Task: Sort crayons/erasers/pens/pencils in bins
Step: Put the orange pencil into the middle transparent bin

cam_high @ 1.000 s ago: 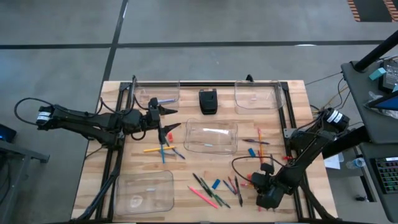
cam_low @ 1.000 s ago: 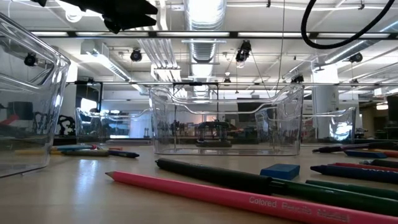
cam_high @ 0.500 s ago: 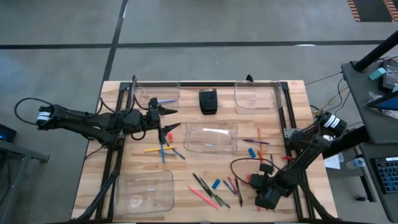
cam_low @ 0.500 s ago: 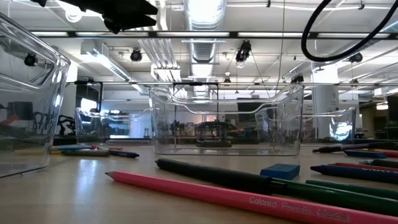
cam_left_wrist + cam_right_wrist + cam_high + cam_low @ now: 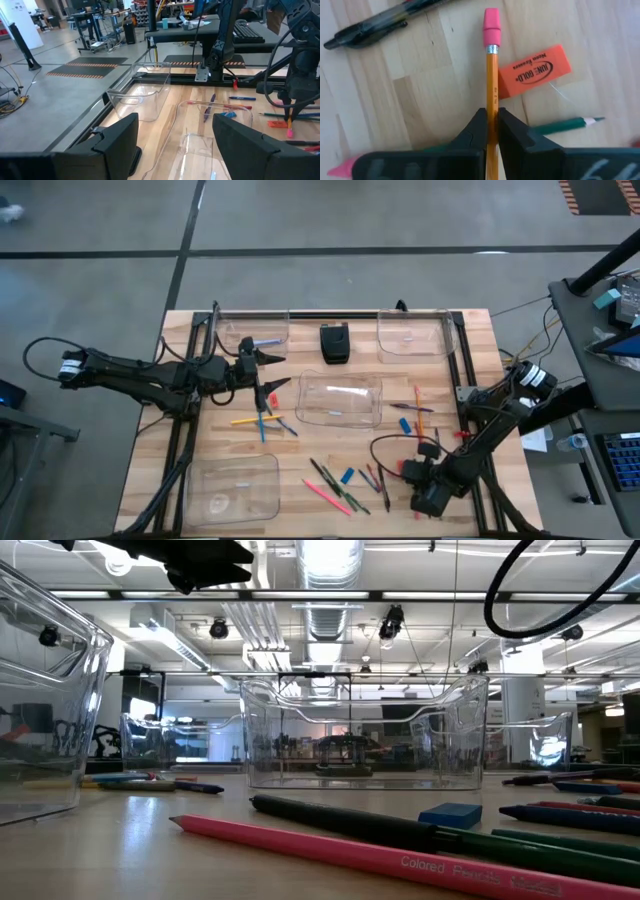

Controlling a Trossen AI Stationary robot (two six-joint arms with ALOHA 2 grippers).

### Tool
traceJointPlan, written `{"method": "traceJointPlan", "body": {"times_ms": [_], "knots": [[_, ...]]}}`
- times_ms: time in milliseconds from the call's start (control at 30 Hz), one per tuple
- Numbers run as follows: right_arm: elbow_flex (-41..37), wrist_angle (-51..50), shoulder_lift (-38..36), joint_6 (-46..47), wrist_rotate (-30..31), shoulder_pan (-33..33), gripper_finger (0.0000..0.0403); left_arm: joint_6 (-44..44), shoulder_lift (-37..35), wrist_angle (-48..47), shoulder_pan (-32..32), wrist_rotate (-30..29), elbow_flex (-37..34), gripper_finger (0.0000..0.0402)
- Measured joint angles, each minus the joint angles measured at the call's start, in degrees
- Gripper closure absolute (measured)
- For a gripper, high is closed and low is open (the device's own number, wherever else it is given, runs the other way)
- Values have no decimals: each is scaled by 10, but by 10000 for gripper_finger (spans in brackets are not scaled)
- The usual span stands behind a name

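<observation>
My right gripper is low over the table's near right, shut on a yellow-orange pencil with a pink rubber tip. Under the pencil lie an orange-red eraser, a green pencil and a dark pen. My left gripper is open and empty, above the table beside the far-left bin, which holds a blue-purple pen. More pencils, crayons and a blue eraser lie flat on the wood. My right gripper pinches the pencil's shaft between its two fingers, some way back from the pink rubber end. The pencil runs along the fingers and sticks out forward past their tips. Whether it is clear of the table I cannot tell.
Clear bins stand at the far right, the middle and the near left. A small black box sits at the far middle. Loose sticks lie left of centre, near centre and right.
My right arm has shifted a little toward the table's left, and its cable has swung with it; it is still moving slowly.
</observation>
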Motion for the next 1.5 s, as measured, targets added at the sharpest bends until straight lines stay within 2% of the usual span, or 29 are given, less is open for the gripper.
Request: {"method": "traceJointPlan", "body": {"times_ms": [200,267,367,500,600,667,767,900,1100,1200,1500], "knots": [[45,-66,-8,-10,5,0,387,0,0,0,0,0,0,159],[69,-94,-18,-28,27,0,387,0,0,0,0,0,0,159],[107,-131,-39,-80,94,-4,388,1,0,0,0,0,0,159],[146,-135,-74,-197,219,-29,388,1,0,0,0,0,0,159],[165,-132,-94,-308,293,-68,388,1,0,0,0,0,0,159],[171,-123,-108,-384,313,-110,389,1,0,0,0,0,0,159],[176,-75,-124,-498,294,-195,389,1,0,0,0,0,0,159],[173,-5,-125,-631,176,-314,389,1,0,0,0,0,0,159],[177,96,-87,-749,72,-440,389,2,0,0,0,0,0,159],[175,117,-60,-750,35,-467,389,2,0,0,0,0,0,159],[167,178,27,-744,32,-466,369,3,0,0,0,0,0,159]]}}
